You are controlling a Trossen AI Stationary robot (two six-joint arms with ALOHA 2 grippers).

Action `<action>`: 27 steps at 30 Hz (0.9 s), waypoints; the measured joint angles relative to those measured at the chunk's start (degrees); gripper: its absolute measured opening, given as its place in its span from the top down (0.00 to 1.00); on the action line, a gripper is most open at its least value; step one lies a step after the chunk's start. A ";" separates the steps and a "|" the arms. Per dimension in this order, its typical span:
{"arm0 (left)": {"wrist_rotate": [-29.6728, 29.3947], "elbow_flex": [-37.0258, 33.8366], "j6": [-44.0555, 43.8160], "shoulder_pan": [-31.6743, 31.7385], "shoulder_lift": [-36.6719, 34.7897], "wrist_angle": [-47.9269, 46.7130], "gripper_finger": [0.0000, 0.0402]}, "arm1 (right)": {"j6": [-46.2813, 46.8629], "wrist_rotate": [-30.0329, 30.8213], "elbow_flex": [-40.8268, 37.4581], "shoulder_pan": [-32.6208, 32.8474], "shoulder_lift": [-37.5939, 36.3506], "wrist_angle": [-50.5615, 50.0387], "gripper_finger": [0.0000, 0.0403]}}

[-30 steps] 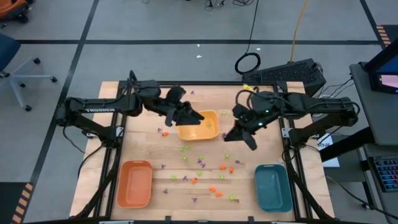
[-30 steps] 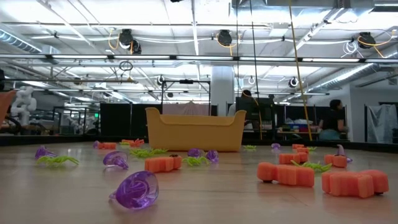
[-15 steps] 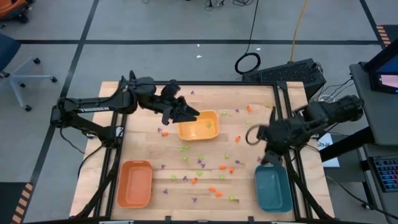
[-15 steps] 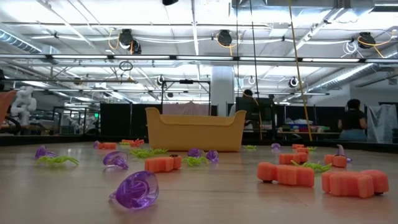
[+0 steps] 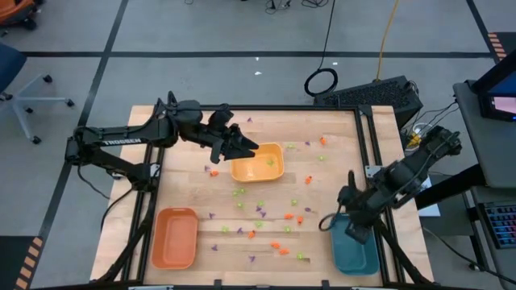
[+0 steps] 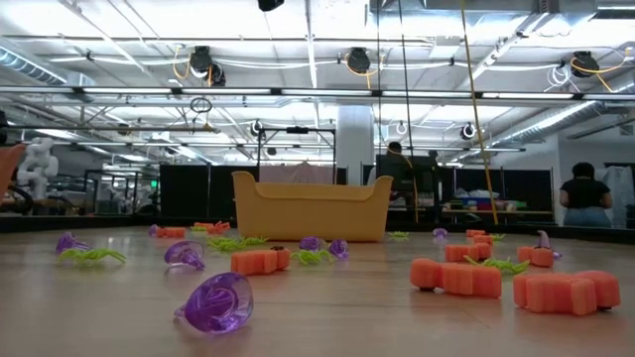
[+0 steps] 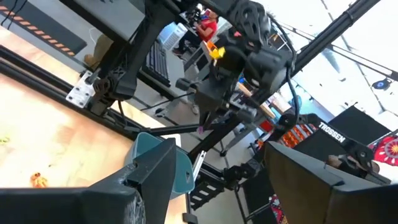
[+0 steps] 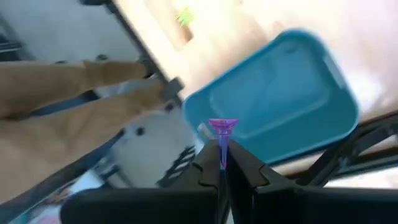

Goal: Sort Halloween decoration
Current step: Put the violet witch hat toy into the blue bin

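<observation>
three trays [image 5: 176,237], two arms [image 5: 121,138], many tiny decorations [image 5: 275,244]

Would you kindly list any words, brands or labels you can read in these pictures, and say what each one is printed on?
"TROSSEN" on the left arm, in white letters, in the high view.
"TROSSEN" on a dark arm segment in the left wrist view.
A round colourful sign at that view's edge: too blurred to read.

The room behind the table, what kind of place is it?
Probably a robotics lab or industrial workshop. The low view shows an open ceiling with exposed pipes and strip lights, black partition screens, and a person standing at a workstation. Seen from above, the wooden table stands on a grey concrete floor.
</observation>
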 joint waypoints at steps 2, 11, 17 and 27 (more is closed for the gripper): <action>-0.04 0.00 -0.03 -0.02 0.00 0.00 0.39 | -0.82 1.66 -0.27 1.19 1.83 0.05 1.00; -0.07 0.00 -0.34 -0.39 0.00 0.02 0.39 | -3.06 -0.58 -7.73 6.30 6.43 4.79 1.00; -0.10 -0.02 -0.49 -0.77 -0.40 -0.13 0.39 | -0.09 -1.53 -13.07 9.56 5.50 7.98 1.00; -1.47 -0.02 0.01 -2.47 -0.42 -3.25 0.39 | -0.01 1.23 -23.23 13.64 5.36 16.55 1.00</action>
